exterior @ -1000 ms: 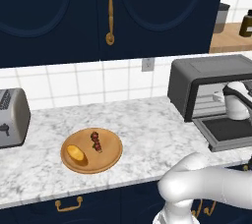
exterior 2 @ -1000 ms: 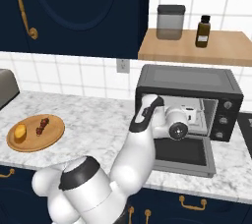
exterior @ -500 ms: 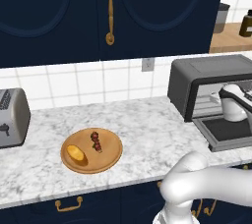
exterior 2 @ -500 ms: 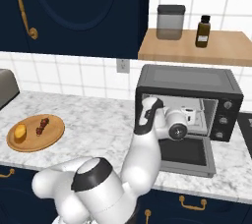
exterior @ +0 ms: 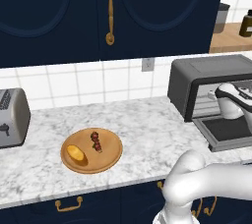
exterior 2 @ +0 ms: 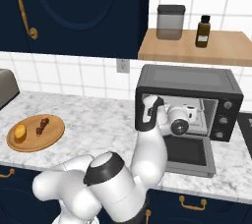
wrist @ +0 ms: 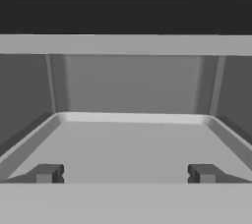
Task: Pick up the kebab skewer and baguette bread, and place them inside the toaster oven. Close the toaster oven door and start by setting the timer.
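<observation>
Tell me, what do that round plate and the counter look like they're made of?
The plate looks like wood: warm orange-brown, matte, with a raised rim. The counter looks like polished marble or a stone imitation: white with grey veining. Being rendered, neither is certain.

The white arm rose from its rounded base near the front edge of the tabletop, bent at a dark elbow joint and reached away toward the far right, its forearm climbing and then levelling out. The wrist turned the hand forward, so that the tool [wrist: 125, 173] pointed horizontally into the far right of the scene, well above the tabletop. Its two small dark fingertips [wrist: 47, 173] stood spread as far apart as they go, one at each side of the hand view, with nothing held between them.
</observation>
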Robot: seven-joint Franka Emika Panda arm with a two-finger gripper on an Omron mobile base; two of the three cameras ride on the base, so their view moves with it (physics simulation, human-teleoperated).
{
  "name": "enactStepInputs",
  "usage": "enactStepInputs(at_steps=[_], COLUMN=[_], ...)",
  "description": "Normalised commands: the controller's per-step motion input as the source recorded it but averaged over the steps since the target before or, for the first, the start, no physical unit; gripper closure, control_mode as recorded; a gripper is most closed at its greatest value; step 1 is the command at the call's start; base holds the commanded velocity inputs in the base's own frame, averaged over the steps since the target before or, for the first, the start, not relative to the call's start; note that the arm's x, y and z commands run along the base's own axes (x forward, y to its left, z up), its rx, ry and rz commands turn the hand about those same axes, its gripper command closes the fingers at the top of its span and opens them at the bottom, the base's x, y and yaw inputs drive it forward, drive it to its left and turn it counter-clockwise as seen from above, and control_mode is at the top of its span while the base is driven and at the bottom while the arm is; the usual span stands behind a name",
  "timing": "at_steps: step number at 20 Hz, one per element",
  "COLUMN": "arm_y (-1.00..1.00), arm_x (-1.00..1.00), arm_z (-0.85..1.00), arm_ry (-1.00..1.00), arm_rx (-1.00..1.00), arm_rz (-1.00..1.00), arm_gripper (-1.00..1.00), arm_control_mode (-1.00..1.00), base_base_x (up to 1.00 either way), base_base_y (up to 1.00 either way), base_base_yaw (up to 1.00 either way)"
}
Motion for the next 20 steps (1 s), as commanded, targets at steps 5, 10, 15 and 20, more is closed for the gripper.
enactStepInputs(at_steps=[5, 10, 15, 20], arm_y=[-0.01, 0.0, 0.0, 0.0], arm_x=[0.09, 0.28, 0.31, 0.25], arm_z=[-0.15, 0.02, 0.0, 0.0], arm_ry=[0.03, 0.0, 0.07, 0.05], arm_rx=[0.02, 0.02, 0.0, 0.0], arm_rz=[0.0, 0.0, 0.0, 0.0], arm_gripper=[-1.0, -1.0, -1.0, -1.0], arm_control_mode=[-1.0, -1.0, -1.0, -1.0], base_base_x=[0.0, 0.0, 0.0, 0.0], base_base_y=[0.0, 0.0, 0.0, 0.0], base_base_yaw=[0.0, 0.0, 0.0, 0.0])
